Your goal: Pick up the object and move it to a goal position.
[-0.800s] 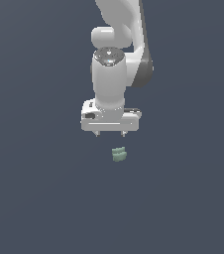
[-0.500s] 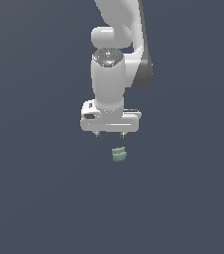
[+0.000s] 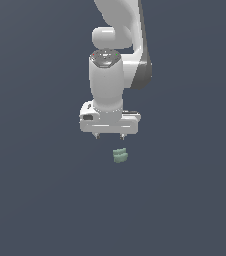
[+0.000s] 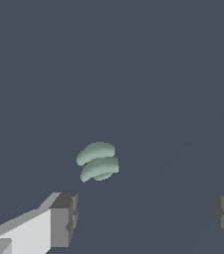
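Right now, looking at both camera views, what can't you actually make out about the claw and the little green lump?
- Goal position: no marker shows in either view.
- Claw fingers: in the exterior view only short stubs show under the palm; in the wrist view both fingers are cut by the frame edge.
- Lump: too small in the exterior view to read its shape; its underside is hidden in both.
- Height of the claw above the lump: the plain floor gives no cue.

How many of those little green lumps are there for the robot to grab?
1. The single pale green lump lies on the dark surface, just below the gripper in the exterior view, apart from its open fingers. Nothing suggests another is hidden.
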`<state>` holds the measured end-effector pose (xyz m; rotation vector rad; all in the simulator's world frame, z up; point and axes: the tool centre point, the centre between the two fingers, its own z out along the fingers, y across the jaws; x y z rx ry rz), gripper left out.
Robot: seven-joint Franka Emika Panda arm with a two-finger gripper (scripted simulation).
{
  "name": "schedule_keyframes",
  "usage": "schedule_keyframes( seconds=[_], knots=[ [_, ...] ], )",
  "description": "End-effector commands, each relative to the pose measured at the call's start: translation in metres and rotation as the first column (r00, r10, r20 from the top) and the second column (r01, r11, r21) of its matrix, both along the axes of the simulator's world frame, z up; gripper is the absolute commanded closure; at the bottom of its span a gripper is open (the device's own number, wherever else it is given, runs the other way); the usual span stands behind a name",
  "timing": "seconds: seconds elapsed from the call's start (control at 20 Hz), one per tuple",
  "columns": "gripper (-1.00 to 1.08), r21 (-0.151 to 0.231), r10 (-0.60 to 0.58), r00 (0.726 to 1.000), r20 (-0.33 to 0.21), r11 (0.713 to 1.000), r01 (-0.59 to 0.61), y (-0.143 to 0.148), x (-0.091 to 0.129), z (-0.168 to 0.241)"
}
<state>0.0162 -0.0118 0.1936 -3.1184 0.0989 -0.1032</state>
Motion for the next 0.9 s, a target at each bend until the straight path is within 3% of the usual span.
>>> schedule_keyframes(
  seconds=[0.0, 0.35, 0.85],
  knots=[
    [-0.92, -0.002, 0.012, 1.000, -0.003, 1.000, -0.012, 0.002, 0.000, -0.004],
    [-0.92, -0.014, 0.104, 0.994, -0.026, 0.994, -0.105, 0.017, 0.003, -0.039],
    [-0.92, -0.018, 0.258, 0.964, -0.063, 0.966, -0.259, 0.044, 0.001, -0.099]
  ],
)
